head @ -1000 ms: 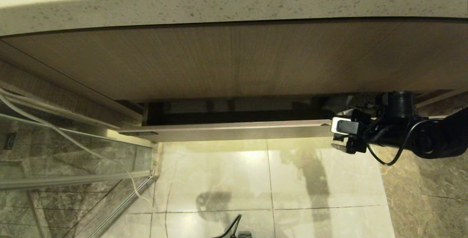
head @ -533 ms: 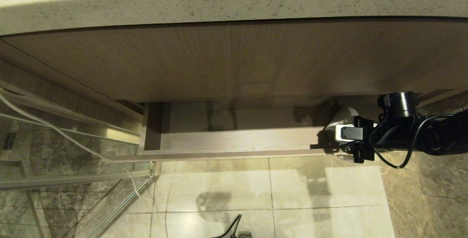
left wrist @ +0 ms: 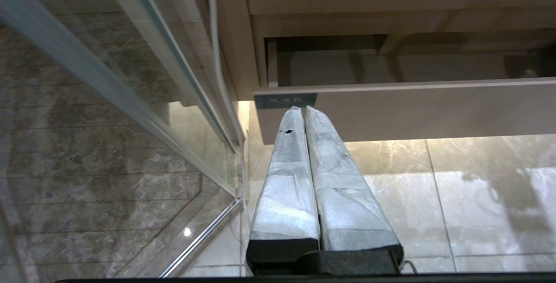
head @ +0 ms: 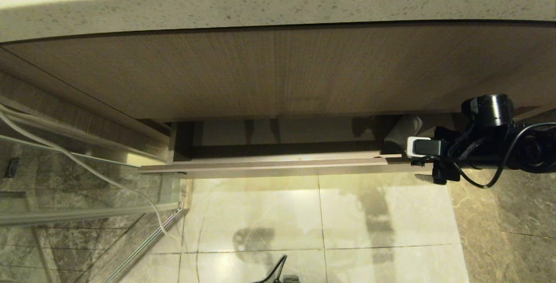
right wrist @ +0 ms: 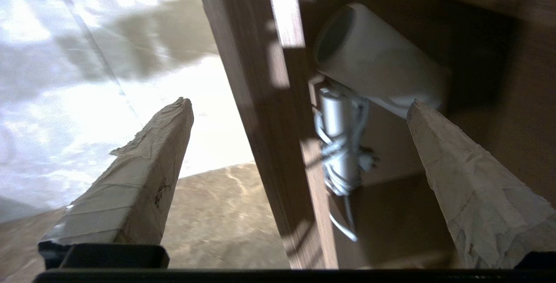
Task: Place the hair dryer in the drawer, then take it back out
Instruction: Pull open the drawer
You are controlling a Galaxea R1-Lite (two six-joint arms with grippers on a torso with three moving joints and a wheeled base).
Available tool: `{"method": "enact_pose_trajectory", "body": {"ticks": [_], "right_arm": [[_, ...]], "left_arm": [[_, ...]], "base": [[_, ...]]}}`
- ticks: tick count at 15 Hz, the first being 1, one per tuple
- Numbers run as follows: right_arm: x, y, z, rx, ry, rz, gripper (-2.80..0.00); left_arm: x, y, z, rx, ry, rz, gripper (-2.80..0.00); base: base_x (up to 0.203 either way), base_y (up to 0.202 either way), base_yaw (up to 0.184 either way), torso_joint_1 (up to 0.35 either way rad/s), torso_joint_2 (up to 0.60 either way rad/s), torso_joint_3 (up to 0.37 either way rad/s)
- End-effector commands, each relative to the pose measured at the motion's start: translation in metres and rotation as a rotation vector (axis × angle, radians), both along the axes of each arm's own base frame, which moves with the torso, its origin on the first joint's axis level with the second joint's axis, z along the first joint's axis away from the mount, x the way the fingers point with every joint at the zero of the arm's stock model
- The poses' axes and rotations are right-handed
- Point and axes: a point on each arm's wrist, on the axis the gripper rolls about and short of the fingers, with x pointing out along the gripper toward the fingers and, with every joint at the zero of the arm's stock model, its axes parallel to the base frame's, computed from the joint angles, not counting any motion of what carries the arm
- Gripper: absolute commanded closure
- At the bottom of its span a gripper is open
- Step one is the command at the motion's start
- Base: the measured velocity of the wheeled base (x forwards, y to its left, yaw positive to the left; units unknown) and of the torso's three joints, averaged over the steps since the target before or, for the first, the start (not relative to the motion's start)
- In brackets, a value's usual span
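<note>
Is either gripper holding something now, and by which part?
Nothing is held. The right gripper is open astride the drawer front; the hair dryer lies inside, untouched.

Wood-grain drawer, glossy floor tiles

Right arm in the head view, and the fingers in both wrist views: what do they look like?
The right arm is black with a short round cap on top, a looping black cable and a small white block near its pincer. In both wrist views, the fingers are long tapered wedges wrapped in creased whitish tape on black bases.
</note>
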Motion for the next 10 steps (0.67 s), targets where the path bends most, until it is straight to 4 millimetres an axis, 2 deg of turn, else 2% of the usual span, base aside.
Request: {"method": "enact_pose_trajectory", "body": {"ticks": [1, 4, 7, 10], "right_arm": [[0.0, 0.001, 0.008, -0.011, -0.025, -0.015, -2.8], [-0.003, 0.0, 0.01, -0.033, -0.008, -0.088, -2.8], [-0.017, 0.0, 0.001, -0.043, 0.104, -0.086, -2.8], [-0.023, 0.003, 0.001, -0.041, 0.128, -0.066, -2.8]], "left_arm": [[0.004, 0.0, -0.011, -0.001, 0.038, 0.0, 0.0], [0.004, 0.0, -0.011, -0.001, 0.038, 0.0, 0.0], [0.004, 0.0, -0.011, -0.001, 0.038, -0.002, 0.0], [0.004, 0.0, -0.011, 0.0, 0.038, 0.0, 0.0]], "base": [[0.0, 0.0, 0.0, 0.0, 0.0, 0.0], [0.0, 0.0, 0.0, 0.0, 0.0, 0.0], [0.0, 0.0, 0.0, 0.0, 0.0, 0.0], [0.0, 0.0, 0.0, 0.0, 0.0, 0.0]]}}
